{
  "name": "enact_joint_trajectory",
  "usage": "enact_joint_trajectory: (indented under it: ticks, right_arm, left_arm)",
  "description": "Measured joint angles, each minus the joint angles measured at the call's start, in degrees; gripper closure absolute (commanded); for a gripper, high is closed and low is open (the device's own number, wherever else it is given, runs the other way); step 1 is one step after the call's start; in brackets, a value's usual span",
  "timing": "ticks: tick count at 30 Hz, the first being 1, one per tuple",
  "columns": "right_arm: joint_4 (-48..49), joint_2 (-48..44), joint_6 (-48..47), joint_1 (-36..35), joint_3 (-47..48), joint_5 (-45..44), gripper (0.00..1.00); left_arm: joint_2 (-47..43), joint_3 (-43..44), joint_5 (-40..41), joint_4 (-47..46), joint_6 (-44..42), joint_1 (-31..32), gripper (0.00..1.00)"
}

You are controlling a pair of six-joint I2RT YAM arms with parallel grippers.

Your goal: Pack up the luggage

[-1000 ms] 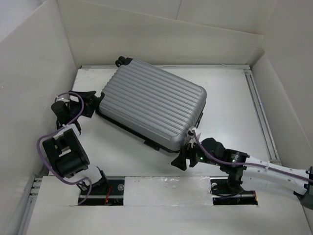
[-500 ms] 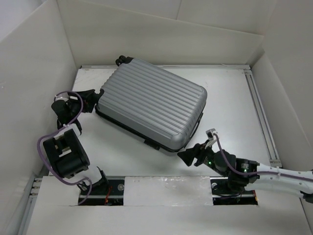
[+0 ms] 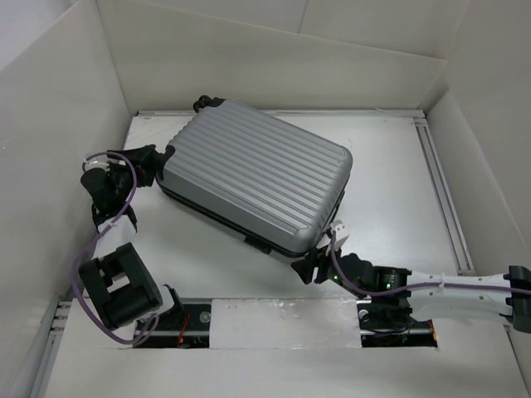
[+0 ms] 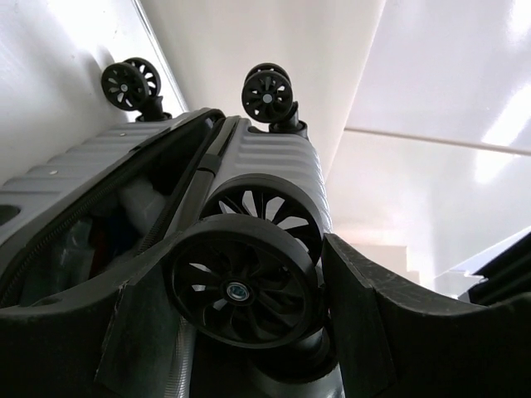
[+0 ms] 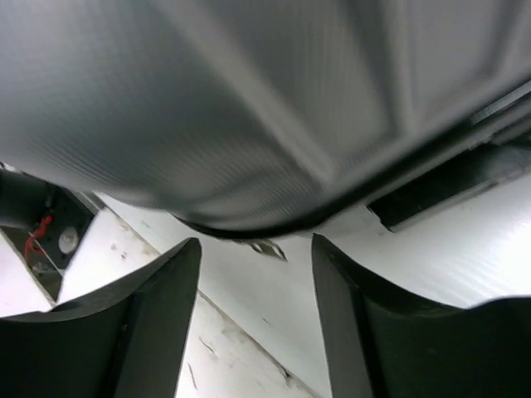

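**A:** While the overhead camera is looking down, where is the luggage (image 3: 257, 182) sitting?

**B:** It is lying flat and slantwise on the white table (image 3: 390, 166), ribbed shell up, wheeled end facing the left wall. The left gripper (image 3: 159, 159) is reaching that wheeled end; the right gripper (image 3: 309, 267) is nosing at the near corner.

**A:** And what is the left wrist camera showing?

**B:** Its fingers (image 4: 373, 323) are standing spread wide, with a black spinner wheel (image 4: 239, 290) sitting between them; whether they are pressing it, I cannot tell. The two shells are gaping slightly at the seam.

**A:** And the right wrist?

**B:** Those fingers (image 5: 158, 323) are parted too, holding nothing, pointing at the grey shell's rounded corner, which is showing blurred above the table.
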State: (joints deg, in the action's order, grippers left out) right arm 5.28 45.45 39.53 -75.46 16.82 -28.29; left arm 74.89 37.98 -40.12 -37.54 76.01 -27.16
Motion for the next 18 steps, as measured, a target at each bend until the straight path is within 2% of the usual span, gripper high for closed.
enact_joint_trajectory:
  ticks: [8,11,12,15,18]
  right_arm:
    - [7.6,0.1,-1.0,0.0,-3.6,-2.8,0.57]
    - [9.3,0.5,-1.2,-0.3,-4.5,-3.2,0.70]
    - [9.8,0.9,-1.1,-0.5,-4.6,-3.2,0.80]
    - [10.6,2.3,-0.7,-1.4,-4.7,-3.5,1.00]
    - [10.6,3.2,0.3,-2.7,-4.7,-5.5,1.00]
  left_arm:
    - [-9.6,-0.1,4.7,11.9,-5.1,-0.3,1.00]
    - [-11.6,-1.6,6.2,13.2,-6.1,-0.3,1.00]
    - [-11.9,-2.4,6.7,13.3,-6.3,-0.3,1.00]
    - [-11.9,-4.9,8.2,13.3,-6.7,-0.7,1.00]
    - [-11.9,-7.1,9.6,12.3,-7.0,-1.1,1.00]
